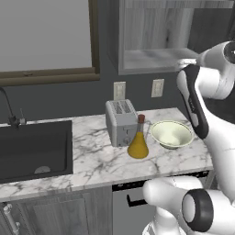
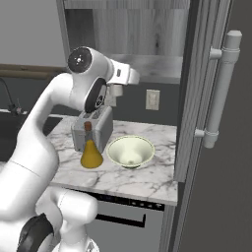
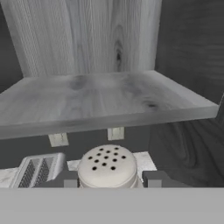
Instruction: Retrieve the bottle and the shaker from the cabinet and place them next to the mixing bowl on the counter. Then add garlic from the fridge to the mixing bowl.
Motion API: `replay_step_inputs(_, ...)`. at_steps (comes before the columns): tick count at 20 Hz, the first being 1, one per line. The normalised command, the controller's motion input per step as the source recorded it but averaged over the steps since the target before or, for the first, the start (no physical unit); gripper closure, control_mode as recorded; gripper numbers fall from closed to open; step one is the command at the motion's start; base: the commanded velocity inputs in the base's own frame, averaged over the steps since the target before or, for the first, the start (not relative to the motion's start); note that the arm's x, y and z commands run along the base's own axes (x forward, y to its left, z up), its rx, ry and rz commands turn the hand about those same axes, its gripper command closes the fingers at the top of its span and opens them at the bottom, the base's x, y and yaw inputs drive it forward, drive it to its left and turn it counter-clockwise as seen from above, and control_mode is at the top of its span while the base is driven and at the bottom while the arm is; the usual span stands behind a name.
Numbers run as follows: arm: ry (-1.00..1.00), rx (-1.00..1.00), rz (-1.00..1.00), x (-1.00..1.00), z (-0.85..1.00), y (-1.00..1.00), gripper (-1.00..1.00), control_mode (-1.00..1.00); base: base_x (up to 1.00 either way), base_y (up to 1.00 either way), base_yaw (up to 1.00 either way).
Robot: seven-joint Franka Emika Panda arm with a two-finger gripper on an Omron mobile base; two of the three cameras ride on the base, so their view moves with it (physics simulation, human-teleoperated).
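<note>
My gripper is shut on the shaker, a pale cylinder with a perforated top, held just below and in front of the cabinet shelf. From the right base view the gripper hangs with the shaker under the cabinet, above the toaster. The amber bottle stands upright on the counter, left of the mixing bowl. Bottle and bowl sit side by side. The fridge rises at the right. The garlic is out of view.
A silver toaster stands behind the bottle against the wall. A black sink with a faucet takes up the counter's left end. Two wall outlets sit under the cabinet. The fridge handle juts out beside the counter's right end.
</note>
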Motion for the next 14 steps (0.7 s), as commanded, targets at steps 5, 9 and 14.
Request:
replay_step_inputs(5, 0.00, 0.00, 0.00, -0.47, -0.46, -0.02, 1.00, -1.00, 0.00, 0.00, 0.00)
replay_step_inputs(9, 0.00, 0.00, 0.01, -0.39, -0.42, -0.01, 1.00, -1.00, 0.00, 0.00, 0.00)
replay_step_inputs(14, 0.03, 0.00, 0.00, -0.44, -0.23, 0.14, 1.00, -1.00, 0.00, 0.00, 0.00)
